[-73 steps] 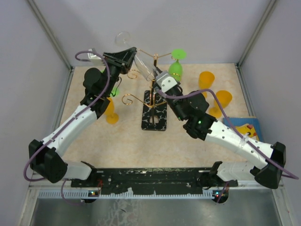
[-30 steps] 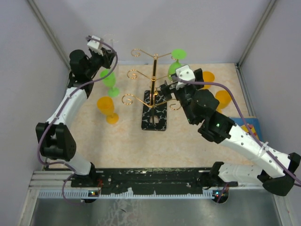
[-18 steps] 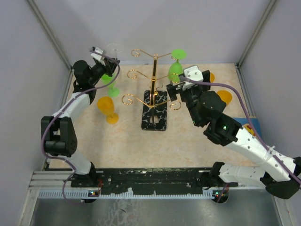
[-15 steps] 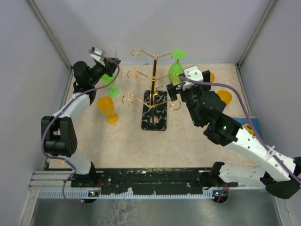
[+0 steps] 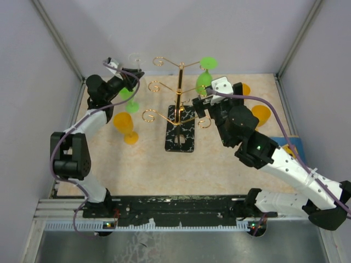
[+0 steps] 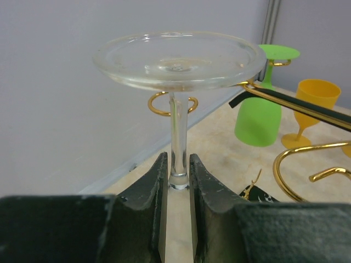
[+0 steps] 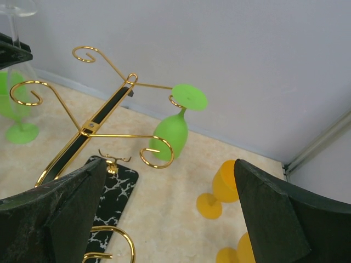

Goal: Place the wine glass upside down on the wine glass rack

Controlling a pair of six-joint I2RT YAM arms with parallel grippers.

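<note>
Top external view, from above and behind the arms: wine glass [image 5: 133, 57] aloft at the far left of the table [image 5: 148, 164], turned upside down, clear round foot uppermost, pinched by the stem in the left gripper [image 5: 128, 74]. Just to its right, the wine glass rack [image 5: 179, 90], gold pole rising from a black white-veined base, curled arms spreading left and right. Glass level with the upper left curl and close beside it, hung on no arm so far; cannot tell whether foot and wire touch. On the rack's upper right arm, a hanging green glass [image 5: 204, 82], bowl down. Below the left gripper, on the table, a standing green glass [image 5: 130, 99] and, nearer the camera, a left orange glass [image 5: 124, 124]. Right gripper [image 5: 201, 111] poised just right of the pole, beside the lower right curl.

Left wrist view: left gripper [image 6: 178, 172] closed to a narrow gap, both fingers [image 6: 155, 189] pressed against the thin stem of the wine glass [image 6: 178, 60], foot spread flat above, bowl out of sight below. Behind, gold arms of the wine glass rack [image 6: 278, 170], the hanging green glass [image 6: 258, 118] and a right orange glass [image 6: 311, 101].

Right wrist view: right gripper [image 7: 170, 181] spread wide, fingers [image 7: 57, 211] far apart at the lower corners, nothing held between. Beyond them, the wine glass rack [image 7: 90, 129], the hanging green glass [image 7: 167, 134] on its curl, and the right orange glass [image 7: 227, 183] upright on the table.
</note>
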